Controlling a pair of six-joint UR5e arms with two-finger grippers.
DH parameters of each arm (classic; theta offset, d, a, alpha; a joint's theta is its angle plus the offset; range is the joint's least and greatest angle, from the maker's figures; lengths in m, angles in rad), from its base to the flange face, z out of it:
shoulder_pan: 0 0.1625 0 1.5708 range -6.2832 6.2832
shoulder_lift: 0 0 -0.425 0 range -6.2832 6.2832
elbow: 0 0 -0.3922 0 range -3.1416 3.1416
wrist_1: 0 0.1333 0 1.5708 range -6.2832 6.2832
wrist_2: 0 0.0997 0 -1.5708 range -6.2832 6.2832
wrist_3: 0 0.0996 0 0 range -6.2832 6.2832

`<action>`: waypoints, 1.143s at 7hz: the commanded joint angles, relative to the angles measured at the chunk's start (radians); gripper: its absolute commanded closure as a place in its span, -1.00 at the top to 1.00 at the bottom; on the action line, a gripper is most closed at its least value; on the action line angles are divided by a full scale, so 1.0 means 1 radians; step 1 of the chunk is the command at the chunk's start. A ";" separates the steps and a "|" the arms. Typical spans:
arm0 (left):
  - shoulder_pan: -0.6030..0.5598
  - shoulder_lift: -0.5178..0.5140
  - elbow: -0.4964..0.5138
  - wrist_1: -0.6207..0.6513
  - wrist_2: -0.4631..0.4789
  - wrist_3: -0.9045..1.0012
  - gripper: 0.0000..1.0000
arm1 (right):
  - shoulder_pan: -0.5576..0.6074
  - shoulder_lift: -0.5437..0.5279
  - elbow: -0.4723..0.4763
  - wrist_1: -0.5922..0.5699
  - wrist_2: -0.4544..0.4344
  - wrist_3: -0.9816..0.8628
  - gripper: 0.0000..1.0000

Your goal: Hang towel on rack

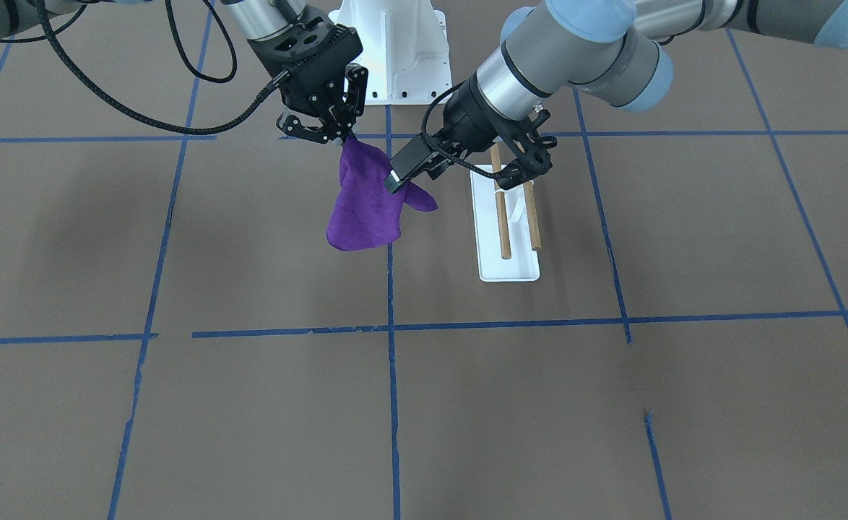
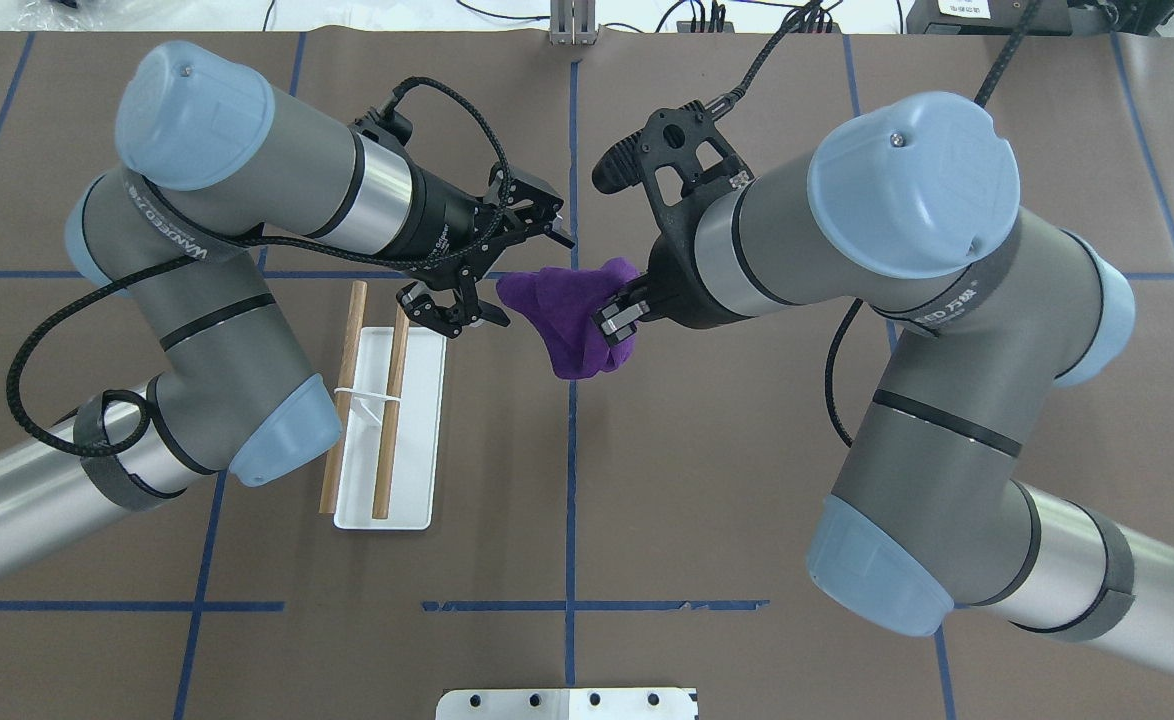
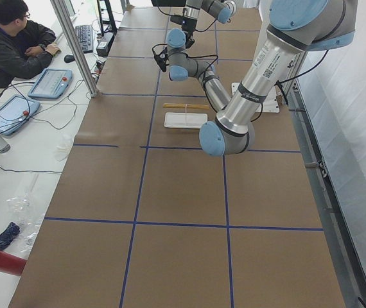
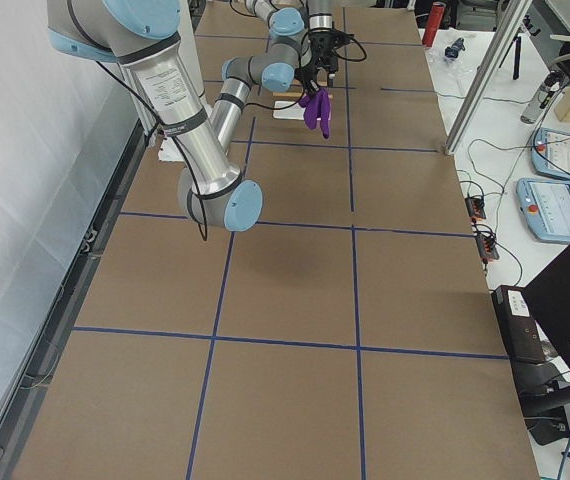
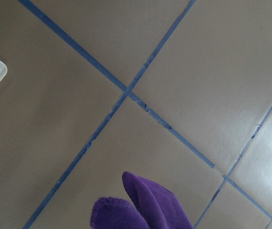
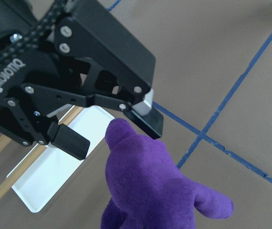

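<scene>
The right fingers (image 2: pixel 610 322) are clamped on one edge of the purple towel (image 1: pixel 368 209), which hangs bunched and limp over the brown worktop (image 1: pixel 265 412). The left fingers (image 6: pixel 146 120) stand wide apart just beside the towel's upper fold, gripping nothing. Near them, on the robot's left side, the rack (image 1: pixel 503 227) stands on the worktop with its two wooden dowels lying parallel, apart from the towel.
</scene>
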 commanded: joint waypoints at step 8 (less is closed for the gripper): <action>0.011 0.011 -0.001 -0.089 -0.002 0.004 -0.34 | -0.007 0.015 -0.001 0.000 0.000 0.008 -1.00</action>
